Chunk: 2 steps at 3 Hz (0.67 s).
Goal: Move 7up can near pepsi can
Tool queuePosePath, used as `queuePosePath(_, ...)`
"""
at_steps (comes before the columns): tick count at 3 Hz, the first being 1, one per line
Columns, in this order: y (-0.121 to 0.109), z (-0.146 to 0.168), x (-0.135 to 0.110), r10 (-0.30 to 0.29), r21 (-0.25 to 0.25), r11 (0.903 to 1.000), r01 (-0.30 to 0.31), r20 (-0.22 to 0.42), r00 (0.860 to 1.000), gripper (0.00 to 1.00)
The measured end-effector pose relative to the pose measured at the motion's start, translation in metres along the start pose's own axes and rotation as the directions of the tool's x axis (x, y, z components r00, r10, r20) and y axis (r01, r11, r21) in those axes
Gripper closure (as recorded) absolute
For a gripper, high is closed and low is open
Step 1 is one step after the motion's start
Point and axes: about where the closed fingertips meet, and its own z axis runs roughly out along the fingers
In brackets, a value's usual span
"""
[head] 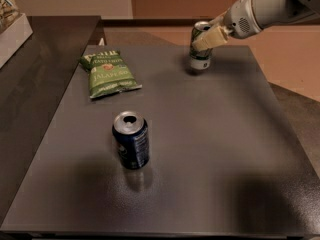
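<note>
The 7up can [200, 54], silver-white and green, stands upright at the far right of the dark table [210, 134]. My gripper [209, 37] reaches in from the upper right and is shut on the can's upper part, with a pale finger [211, 36] across its front. I cannot tell whether the can's base touches the table. The pepsi can [131, 140], dark navy blue with an open silver top, stands upright in the middle left of the table, well apart from the 7up can and closer to the camera.
A green jalapeño chip bag [110, 73] lies flat at the far left of the table. A dark counter [35, 74] adjoins the table's left side, with a white box [11, 31] at its far end. Floor lies beyond the right edge.
</note>
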Motion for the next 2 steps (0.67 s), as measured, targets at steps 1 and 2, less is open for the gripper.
queuePosePath(1,0.038,-0.016,-0.007,-0.023,-0.076,0.9968,0.025,0.025,0.999,1.00)
queuePosePath(2,0.072,-0.032,-0.008,-0.028,-0.143,0.9892,0.032,0.035,0.999,1.00)
